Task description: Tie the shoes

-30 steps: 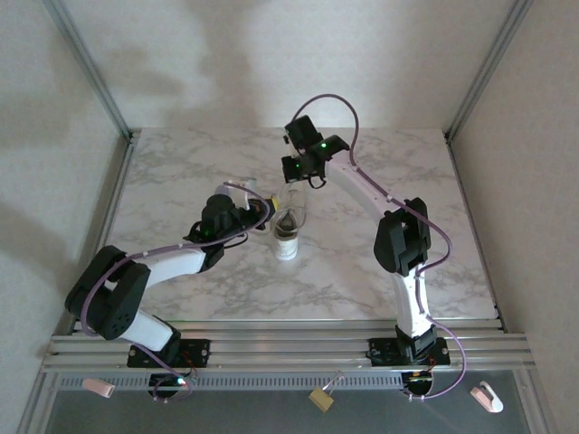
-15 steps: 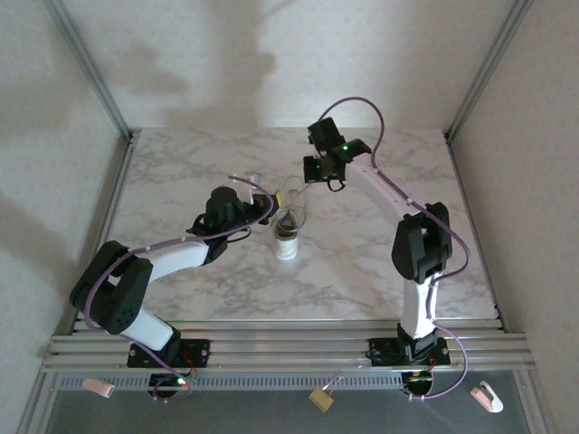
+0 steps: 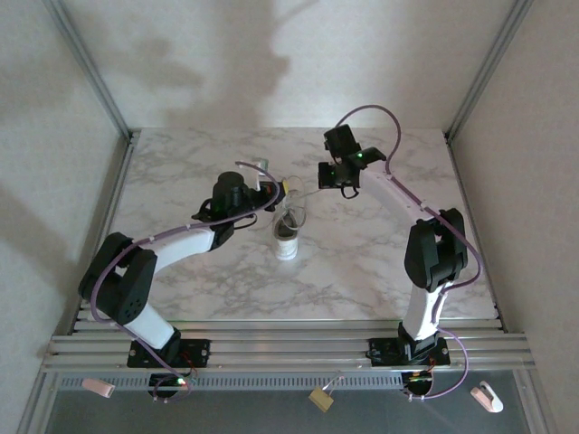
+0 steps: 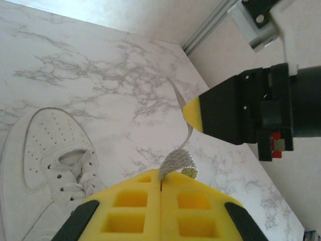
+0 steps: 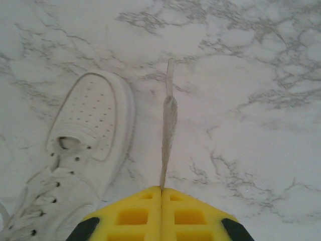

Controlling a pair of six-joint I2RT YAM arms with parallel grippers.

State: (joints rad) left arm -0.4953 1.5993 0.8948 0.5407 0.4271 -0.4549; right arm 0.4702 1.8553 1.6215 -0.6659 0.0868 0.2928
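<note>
Where aluminium frame posts (image 3: 94, 77) meet pale walls, a white, grey-veined marble table (image 3: 380, 271) carries the white sneaker (image 3: 288, 233) near its centre (dark opening visible from above). Left arm: reaches inward from the left with its elbow low. The left gripper (image 4: 161, 176) is just beside the sneaker, yellow pads pressed together on a lace strand (image 4: 176, 161). Right arm: stretched far over the table. The right gripper (image 5: 161, 189) is beyond and to the right of the sneaker, pads clamped on a second lace strand (image 5: 169, 125) whose tip points out ahead.
</note>
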